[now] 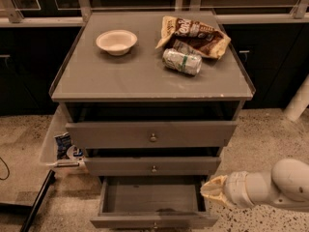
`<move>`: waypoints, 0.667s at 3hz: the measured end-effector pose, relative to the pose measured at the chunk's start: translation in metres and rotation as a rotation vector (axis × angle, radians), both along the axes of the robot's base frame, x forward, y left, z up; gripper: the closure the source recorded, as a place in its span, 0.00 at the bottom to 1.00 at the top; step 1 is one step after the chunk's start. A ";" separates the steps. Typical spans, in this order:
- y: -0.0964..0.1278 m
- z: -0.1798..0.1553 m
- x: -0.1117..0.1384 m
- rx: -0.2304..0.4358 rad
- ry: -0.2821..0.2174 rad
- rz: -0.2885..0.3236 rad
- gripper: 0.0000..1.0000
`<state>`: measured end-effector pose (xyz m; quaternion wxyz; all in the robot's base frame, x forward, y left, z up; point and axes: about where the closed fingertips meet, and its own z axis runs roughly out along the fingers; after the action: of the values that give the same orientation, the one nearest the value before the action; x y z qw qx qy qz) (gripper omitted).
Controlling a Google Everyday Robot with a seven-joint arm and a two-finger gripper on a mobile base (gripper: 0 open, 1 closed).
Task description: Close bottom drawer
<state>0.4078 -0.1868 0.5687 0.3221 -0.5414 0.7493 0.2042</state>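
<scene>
Grey-painted shallow wooden bottom drawer (pixel 126 221) stands pulled out at the grey cabinet's (pixel 145 76) foot — the cream two-finger gripper (pixel 205 191), pinched shut on nothing, hovers just beside its right wall — slim drawer front lying leftward, nearer the camera.

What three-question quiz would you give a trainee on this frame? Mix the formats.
1. True or false: the bottom drawer is fully shut.
2. Where is the gripper relative to the bottom drawer? A) at its left side B) at its right side C) inside it
3. Short answer: what pale item stands on the left part of the cabinet top?

Key
1. False: it is pulled out, with its inside showing.
2. B: low, by the drawer's right side.
3. A bowl.
</scene>
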 end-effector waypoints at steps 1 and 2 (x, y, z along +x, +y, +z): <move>0.000 -0.077 -0.014 -0.019 0.061 -0.070 1.00; -0.009 -0.147 -0.021 -0.050 0.094 -0.112 1.00</move>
<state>0.3866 -0.1954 0.4214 0.2836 -0.4963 0.7976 0.1922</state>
